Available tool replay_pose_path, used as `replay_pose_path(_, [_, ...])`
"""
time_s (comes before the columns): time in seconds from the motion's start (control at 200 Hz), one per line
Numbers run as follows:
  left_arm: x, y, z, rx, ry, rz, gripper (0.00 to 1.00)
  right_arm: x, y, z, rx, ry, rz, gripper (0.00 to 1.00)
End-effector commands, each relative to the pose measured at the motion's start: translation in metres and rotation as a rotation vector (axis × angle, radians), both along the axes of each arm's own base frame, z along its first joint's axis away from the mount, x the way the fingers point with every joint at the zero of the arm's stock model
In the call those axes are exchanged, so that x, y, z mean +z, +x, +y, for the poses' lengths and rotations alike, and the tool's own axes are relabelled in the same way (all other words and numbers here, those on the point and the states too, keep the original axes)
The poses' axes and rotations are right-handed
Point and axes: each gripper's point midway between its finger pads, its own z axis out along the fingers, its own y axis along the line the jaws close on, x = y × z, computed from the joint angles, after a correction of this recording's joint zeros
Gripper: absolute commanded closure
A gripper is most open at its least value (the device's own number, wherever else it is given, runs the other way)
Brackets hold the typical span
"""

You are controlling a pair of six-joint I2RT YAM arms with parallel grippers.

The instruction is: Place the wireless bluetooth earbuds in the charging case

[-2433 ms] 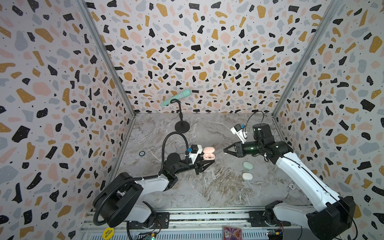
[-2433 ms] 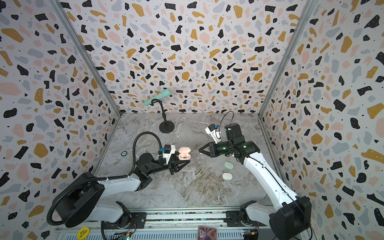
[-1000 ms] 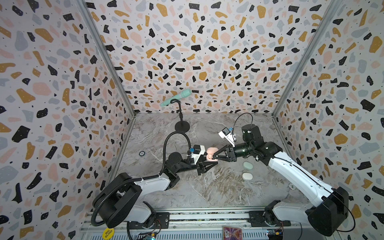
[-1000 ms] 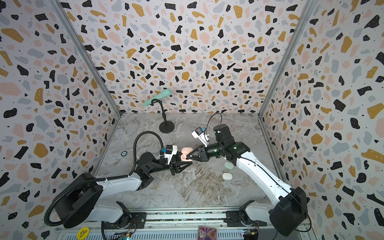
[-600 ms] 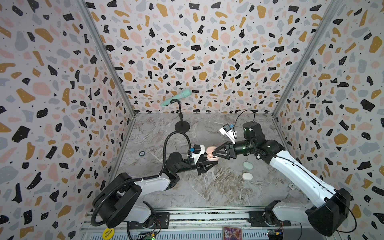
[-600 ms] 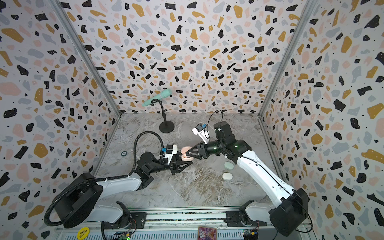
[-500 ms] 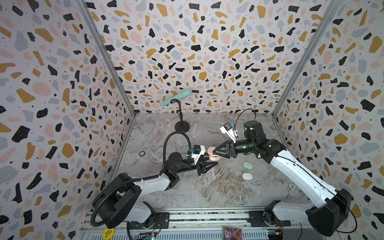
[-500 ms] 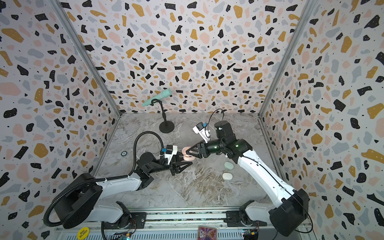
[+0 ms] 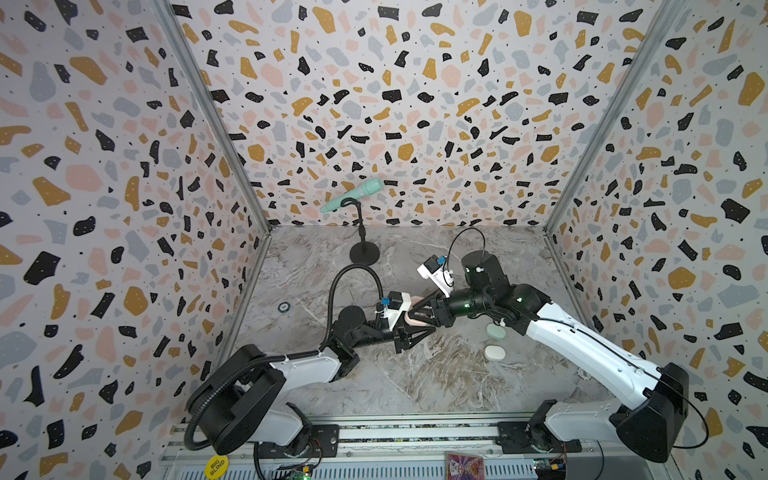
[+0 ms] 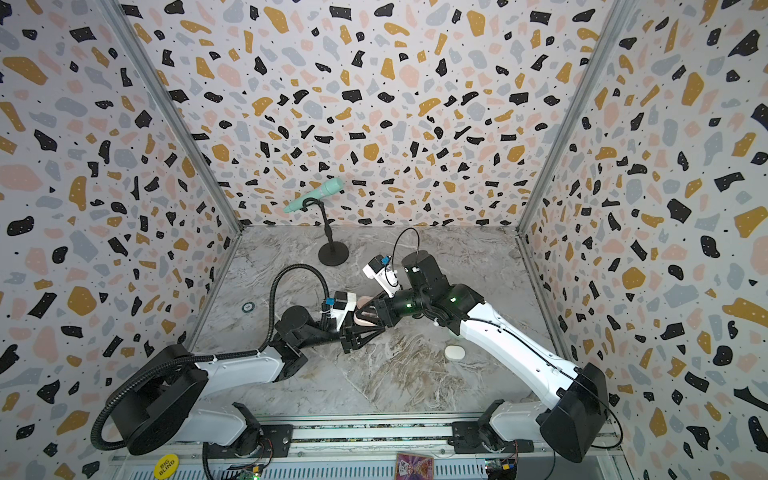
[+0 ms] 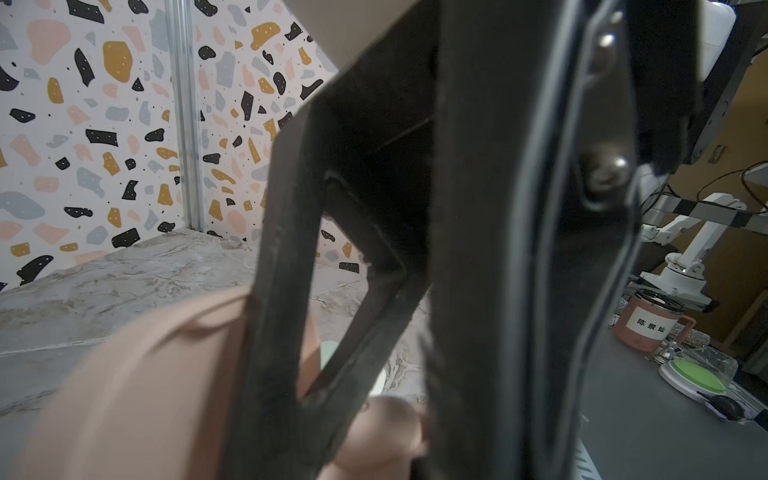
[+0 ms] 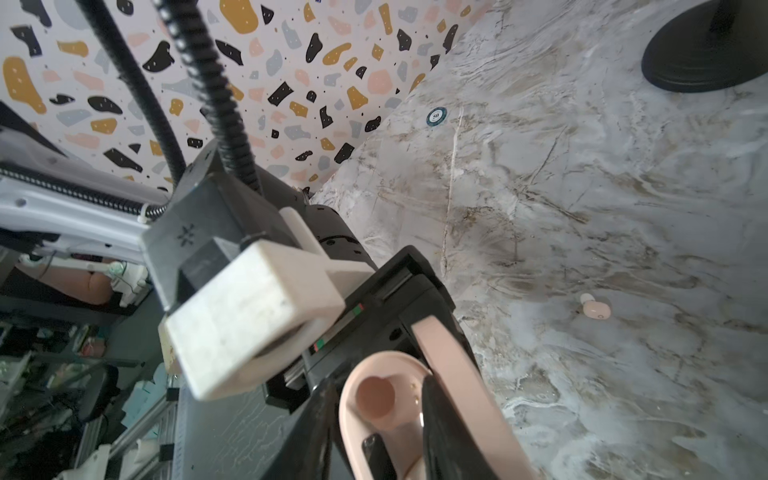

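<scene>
Nearest you on the marble tabletop (image 9: 415,386) lies the white case (image 9: 494,353), pebble-shaped; just beyond it sits the mint case (image 9: 495,331), partly tucked under your right arm. At mid-table your left gripper (image 9: 417,328) is clamped on the pink charging case (image 12: 388,401); its lid stands open, hinged along one long side. The case's long axis runs roughly along the line between your two grippers, and the right wrist view shows one round well in the base. Your right gripper (image 12: 376,436) reaches in from the opposite side, tip to tip with the left. Its fingers (image 12: 436,415) straddle the base, one outside the rim and one between base and lid; you cannot tell whether they press on anything or merely stand around it. One pink earbud (image 12: 595,308) lies on the marble, well apart from the case; its pale ear tip is turned roughly toward the small round token (image 9: 284,307) by the left wall. Farthest back stands the black microphone stand (image 9: 364,253), carrying a mint microphone (image 9: 353,195) tilted head-up to the right.
</scene>
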Motion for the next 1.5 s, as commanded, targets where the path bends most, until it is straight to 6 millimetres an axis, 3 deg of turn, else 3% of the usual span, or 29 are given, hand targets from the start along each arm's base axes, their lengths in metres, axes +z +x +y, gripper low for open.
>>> replay_pose_path(0.0, [0.054, -0.004, 0.005, 0.019, -0.133, -0.176, 0.52, -0.019, -0.005, -0.008, -0.036, -0.078, 0.049, 0.67])
replay_pose_path(0.19, [0.054, -0.003, 0.007, 0.042, -0.113, -0.189, 0.49, -0.020, -0.003, -0.006, -0.033, -0.109, 0.036, 0.68])
replay_pose_path(0.656, [0.050, -0.001, 0.006, 0.044, -0.092, -0.176, 0.64, -0.011, 0.002, -0.005, -0.047, -0.112, 0.019, 0.66])
replay_pose_path(0.806, [0.044, 0.003, 0.006, 0.056, -0.080, -0.146, 0.68, 0.003, -0.002, -0.005, -0.033, -0.088, 0.009, 0.62])
replay_pose_path(1.096, [0.040, 0.011, 0.009, 0.068, -0.099, -0.073, 0.70, 0.021, -0.012, -0.018, -0.028, -0.099, -0.025, 0.51])
replay_pose_path(1.277, [0.037, 0.012, 0.005, 0.052, -0.082, -0.053, 0.71, 0.035, -0.007, -0.033, -0.060, -0.140, -0.096, 0.46])
replay_pose_path(1.497, [0.039, 0.010, 0.003, 0.031, -0.070, -0.043, 0.71, 0.024, 0.008, -0.048, -0.102, -0.252, -0.171, 0.43])
